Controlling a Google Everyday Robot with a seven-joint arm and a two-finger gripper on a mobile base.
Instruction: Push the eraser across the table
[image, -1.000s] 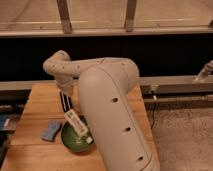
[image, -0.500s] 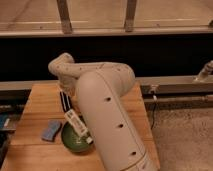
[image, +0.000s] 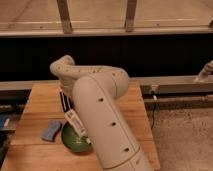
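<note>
The light wooden table (image: 40, 95) fills the lower left of the camera view. My large white arm (image: 100, 120) reaches over it from the front and covers its middle. My gripper (image: 63, 101) hangs below the wrist, low over the table's left-middle, just behind the green bowl. The eraser is in view; I see a black block with white stripes on the bare wood.
A blue-grey sponge (image: 50, 130) lies front left. A green bowl (image: 73, 140) sits beside it with a white rectangular piece (image: 75, 122) leaning at its rim. A dark wall and a metal rail (image: 175, 82) run behind the table. Grey floor lies to the right.
The arm's wrist joint has shifted slightly right and the big link has swung with it. The sponge, bowl and white piece have not moved.
</note>
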